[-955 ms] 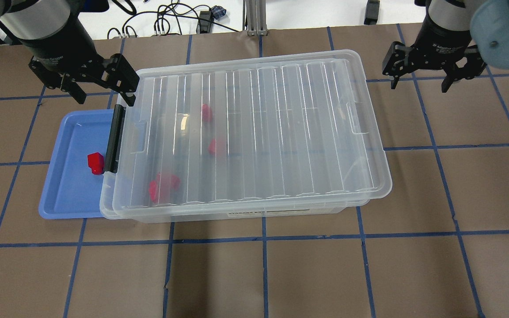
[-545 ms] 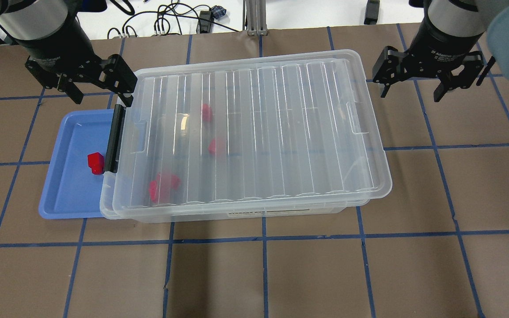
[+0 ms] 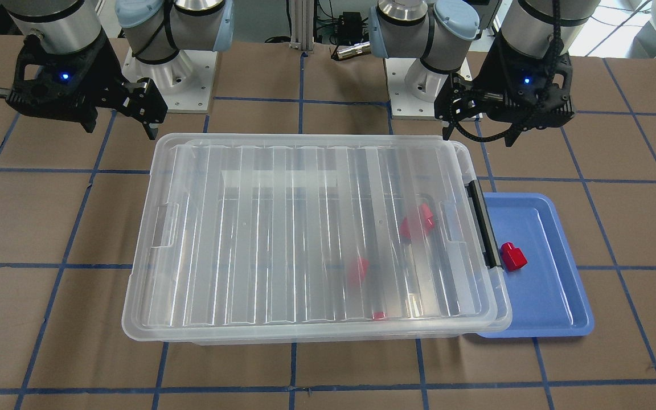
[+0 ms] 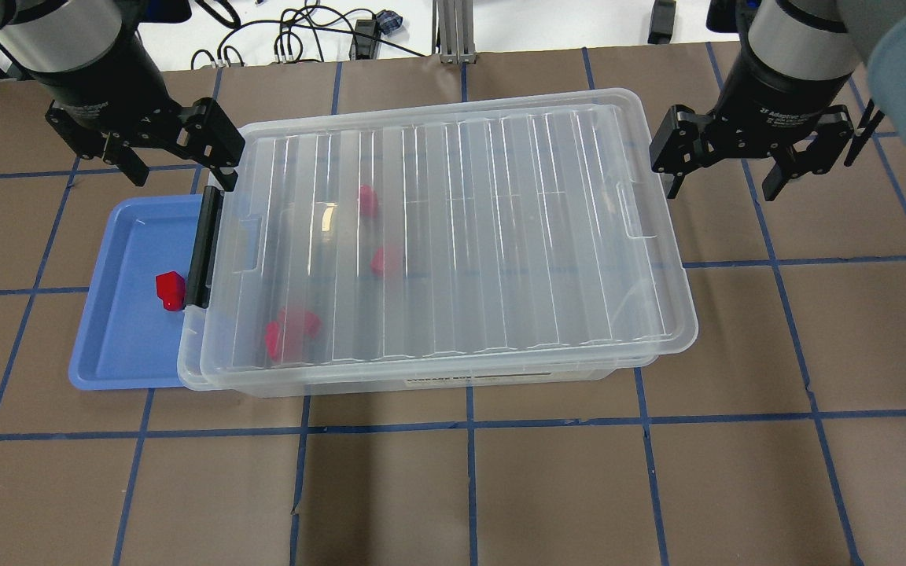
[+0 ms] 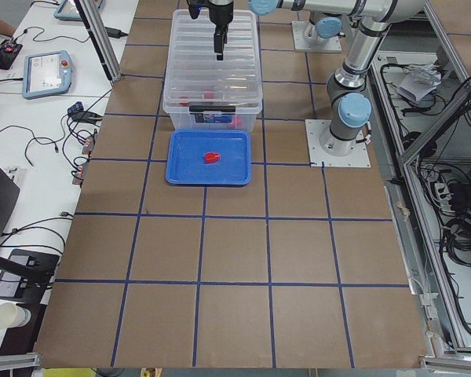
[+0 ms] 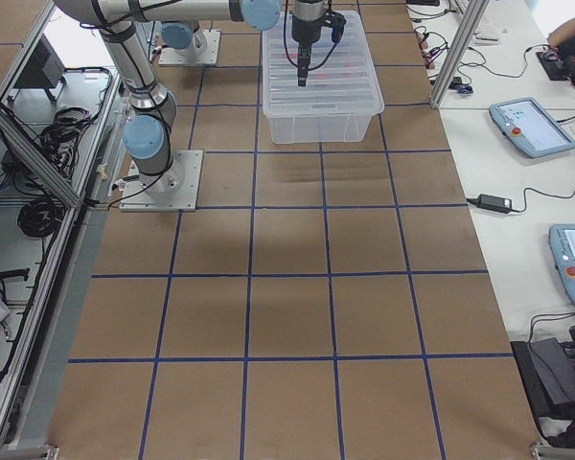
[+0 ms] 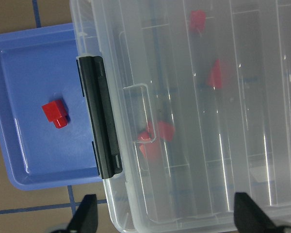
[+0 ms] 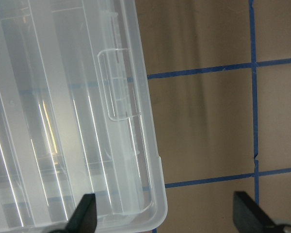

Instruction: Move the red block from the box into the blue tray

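Left arm comes in at far-left of the counter (image 4: 500, 487), wrist pointing straight down. The left gripper (image 4: 180, 174) hangs w/ jaws spread wide, nothing btwn them. It's over the far-left corner of the box, above the far end of the black latch bar (image 4: 203, 248). Left wrist cam looks down on latch, tray and lid, w/ both fingertips (image 7: 87, 216) at the bottom edge, well apart.

Blue tray (image 4: 119, 330) lies flat on the counter at the box's left end, its right edge tucked under the box rim. Red block (image 4: 170, 290) sits on the tray floor near that right side, just beside the latch bar. It's not held by either arm.

Box (image 4: 461, 236) is in the ctr, ribbed lid on, latch bar at its left end. Several more red blocks (image 4: 384, 262) show blurred through the lid, all in the left half.

Right arm comes in at far-right, wrist also vertical. The right gripper (image 4: 722, 189) is wide open and empty, hanging at the box's far-right corner. From its wrist cam, one finger is over the lid corner and the other over bare counter.
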Robot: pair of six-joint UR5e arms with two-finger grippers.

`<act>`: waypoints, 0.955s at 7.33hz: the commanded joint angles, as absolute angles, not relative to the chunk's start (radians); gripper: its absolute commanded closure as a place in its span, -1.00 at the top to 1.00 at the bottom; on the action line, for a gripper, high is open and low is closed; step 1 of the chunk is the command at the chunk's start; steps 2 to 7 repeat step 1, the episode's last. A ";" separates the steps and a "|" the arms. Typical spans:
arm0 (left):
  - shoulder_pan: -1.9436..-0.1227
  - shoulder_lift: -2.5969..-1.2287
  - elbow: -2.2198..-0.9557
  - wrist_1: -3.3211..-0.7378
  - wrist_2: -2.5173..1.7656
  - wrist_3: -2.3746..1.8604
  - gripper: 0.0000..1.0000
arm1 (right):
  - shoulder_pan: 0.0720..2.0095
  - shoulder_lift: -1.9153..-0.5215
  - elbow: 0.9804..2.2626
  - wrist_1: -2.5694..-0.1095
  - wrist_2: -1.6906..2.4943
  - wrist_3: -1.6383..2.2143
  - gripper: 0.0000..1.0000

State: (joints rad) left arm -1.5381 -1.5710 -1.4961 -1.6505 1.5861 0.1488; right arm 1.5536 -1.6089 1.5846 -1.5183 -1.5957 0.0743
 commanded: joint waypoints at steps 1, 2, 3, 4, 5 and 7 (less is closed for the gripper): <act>-1.539 -1.572 -1.497 -1.651 1.586 0.149 1.00 | 1.548 -1.612 1.582 -1.511 -1.592 0.069 1.00; -1.539 -1.572 -1.497 -1.651 1.586 0.149 1.00 | 1.548 -1.612 1.582 -1.511 -1.592 0.069 1.00; -1.539 -1.572 -1.497 -1.651 1.586 0.149 1.00 | 1.548 -1.612 1.582 -1.511 -1.592 0.069 1.00; -1.539 -1.572 -1.497 -1.651 1.586 0.149 1.00 | 1.548 -1.612 1.582 -1.511 -1.592 0.069 1.00; -1.539 -1.572 -1.497 -1.651 1.586 0.149 1.00 | 1.548 -1.612 1.582 -1.511 -1.592 0.069 1.00; -1.539 -1.572 -1.497 -1.651 1.586 0.149 1.00 | 1.548 -1.612 1.582 -1.511 -1.592 0.069 1.00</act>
